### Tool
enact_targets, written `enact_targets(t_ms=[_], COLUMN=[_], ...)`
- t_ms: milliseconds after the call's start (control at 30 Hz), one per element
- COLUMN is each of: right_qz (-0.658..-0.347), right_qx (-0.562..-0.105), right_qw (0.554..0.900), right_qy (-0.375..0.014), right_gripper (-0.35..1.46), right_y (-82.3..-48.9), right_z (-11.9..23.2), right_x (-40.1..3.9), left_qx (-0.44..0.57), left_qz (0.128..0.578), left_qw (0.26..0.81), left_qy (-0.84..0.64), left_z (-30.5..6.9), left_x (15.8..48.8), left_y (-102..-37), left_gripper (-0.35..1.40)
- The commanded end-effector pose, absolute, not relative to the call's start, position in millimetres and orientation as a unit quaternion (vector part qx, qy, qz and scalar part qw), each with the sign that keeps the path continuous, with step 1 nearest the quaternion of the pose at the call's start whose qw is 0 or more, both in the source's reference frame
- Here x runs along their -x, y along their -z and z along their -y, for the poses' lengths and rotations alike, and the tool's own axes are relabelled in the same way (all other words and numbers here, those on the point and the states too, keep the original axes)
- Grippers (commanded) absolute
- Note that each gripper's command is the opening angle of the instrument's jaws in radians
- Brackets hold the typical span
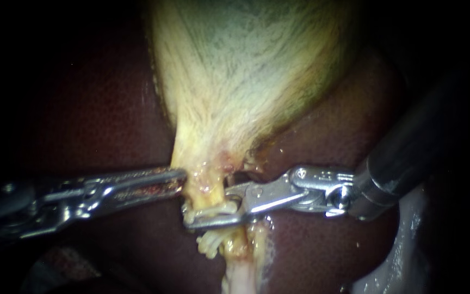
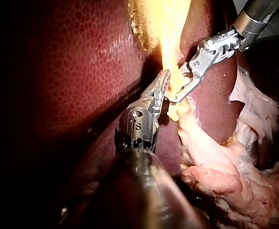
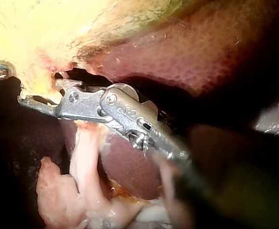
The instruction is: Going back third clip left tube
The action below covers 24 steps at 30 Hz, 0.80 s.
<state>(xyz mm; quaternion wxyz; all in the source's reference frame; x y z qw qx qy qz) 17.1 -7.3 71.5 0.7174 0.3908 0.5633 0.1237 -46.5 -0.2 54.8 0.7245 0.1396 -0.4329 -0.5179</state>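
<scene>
My left instrument [image 1: 178, 182] clamps the gallbladder [image 1: 246, 81] at its neck, tensioning the tube [image 1: 239, 275]. My right instrument [image 1: 209, 209], jaws parted, straddles the tube at the clip [image 1: 221, 208] (seated, I judge).

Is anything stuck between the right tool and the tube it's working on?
Nothing visible is in the way. The right instrument lies right across the tube, just under the gallbladder. The left instrument comes up from the other side.

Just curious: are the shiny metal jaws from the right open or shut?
Open: the silver right instrument shows a gap between its jaws, straddling the pale yellow tube.
</scene>
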Motion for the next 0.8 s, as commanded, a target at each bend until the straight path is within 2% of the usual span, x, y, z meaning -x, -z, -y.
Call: enact_targets(t_ms=[33,167,200,300,400,567,800], right_qz=[-0.563,-0.562,-0.562,-0.562,-0.563,-0.562,-0.558], right_qx=[-0.391,-0.393,-0.393,-0.39,-0.368,-0.325,-0.307], right_qw=[0.717,0.717,0.717,0.718,0.726,0.737,0.74], right_qy=[-0.124,-0.126,-0.125,-0.13,-0.145,-0.185,-0.217], right_gripper=[-0.35,-0.35,-0.29,0.21,0.47,0.56,0.6], right_y=[-71.5,-71.6,-71.6,-71.9,-72.6,-74.2,-74.7], right_z=[7.3,7.4,7.4,7.8,8.6,9.4,8.1], right_x=[-17.1,-17.0,-17.0,-17.1,-17.3,-17.1,-14.2], left_qx=[-0.14,-0.14,-0.14,-0.14,-0.14,-0.14,-0.14], left_qz=[0.433,0.433,0.433,0.433,0.433,0.433,0.433], left_qw=[0.724,0.724,0.724,0.724,0.724,0.724,0.724], left_qy=[0.518,0.518,0.518,0.518,0.518,0.518,0.518], left_z=[0.2,0.2,0.1,0.1,0.1,0.3,0.4], left_x=[46.4,46.4,46.4,46.3,46.3,46.2,46.1], left_y=[-54.8,-54.7,-54.7,-54.6,-54.6,-54.3,-54.1], left_gripper=[-0.21,-0.21,-0.21,-0.21,-0.21,-0.21,-0.21])
